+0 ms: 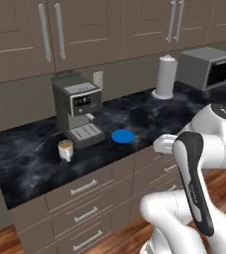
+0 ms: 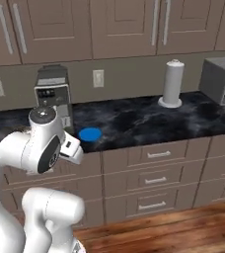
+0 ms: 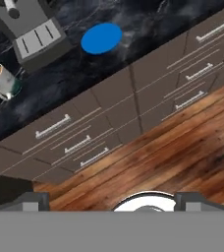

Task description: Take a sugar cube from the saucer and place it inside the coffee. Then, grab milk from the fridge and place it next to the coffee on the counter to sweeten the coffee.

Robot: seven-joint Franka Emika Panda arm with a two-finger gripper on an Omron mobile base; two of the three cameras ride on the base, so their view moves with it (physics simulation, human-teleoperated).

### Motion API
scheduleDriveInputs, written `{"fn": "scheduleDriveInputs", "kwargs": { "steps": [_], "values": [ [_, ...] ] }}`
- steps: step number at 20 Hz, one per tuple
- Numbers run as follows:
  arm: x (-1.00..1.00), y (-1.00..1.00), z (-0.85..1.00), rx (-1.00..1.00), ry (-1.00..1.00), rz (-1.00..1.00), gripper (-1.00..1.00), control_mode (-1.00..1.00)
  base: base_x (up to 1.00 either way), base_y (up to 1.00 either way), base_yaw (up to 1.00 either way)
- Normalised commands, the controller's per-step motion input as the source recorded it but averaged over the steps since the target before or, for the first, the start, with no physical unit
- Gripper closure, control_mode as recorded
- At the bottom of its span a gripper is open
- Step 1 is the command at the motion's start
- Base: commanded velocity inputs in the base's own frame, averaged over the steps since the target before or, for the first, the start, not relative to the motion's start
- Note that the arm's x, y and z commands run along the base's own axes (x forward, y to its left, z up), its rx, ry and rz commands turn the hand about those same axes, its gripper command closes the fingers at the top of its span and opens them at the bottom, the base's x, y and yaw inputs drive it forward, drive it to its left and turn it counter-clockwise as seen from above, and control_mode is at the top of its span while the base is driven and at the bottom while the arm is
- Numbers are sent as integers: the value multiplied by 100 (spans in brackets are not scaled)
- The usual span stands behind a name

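Note:
The bright blue saucer (image 1: 123, 136) (image 2: 90, 134) (image 3: 101, 38) lies flat on the black counter (image 1: 26, 163) (image 2: 134, 118) (image 3: 65, 74), near its front edge. I can make out no sugar cube on it. The coffee (image 1: 65, 149) (image 3: 0, 78), a white mug of tan liquid, stands left of the saucer, in front of the coffee machine. My gripper (image 3: 115, 201) hangs in front of the counter over the floor, well short of the saucer, open with nothing between its fingertips (image 3: 33, 199). The milk and the fridge are out of view.
A boxy grey coffee machine (image 1: 78, 106) (image 2: 53, 94) (image 3: 30, 29) stands behind the mug. A white paper-towel roll (image 1: 166, 77) (image 2: 172, 84) and a grey oven box (image 1: 206, 67) (image 2: 223, 79) sit further right. Taupe drawer fronts (image 3: 148, 93) and a wooden floor (image 3: 173, 157) lie below.

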Motion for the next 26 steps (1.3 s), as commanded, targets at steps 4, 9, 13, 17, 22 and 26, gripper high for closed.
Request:
{"fn": "scheduleDriveInputs", "kwargs": {
  "steps": [4,9,13,17,22,26],
  "values": [
    [0,0,0,0,0,0,-100,100,0,-22,-81],
    [0,0,0,0,0,0,-100,100,10,-31,-76],
    [0,0,0,0,0,0,-100,100,34,-39,-68],
    [0,0,0,0,0,0,-100,100,49,-37,-64],
    [0,0,0,0,0,0,-100,100,80,-31,-56],
    [0,0,0,0,0,0,-100,100,100,-24,-39]
  ]
}}
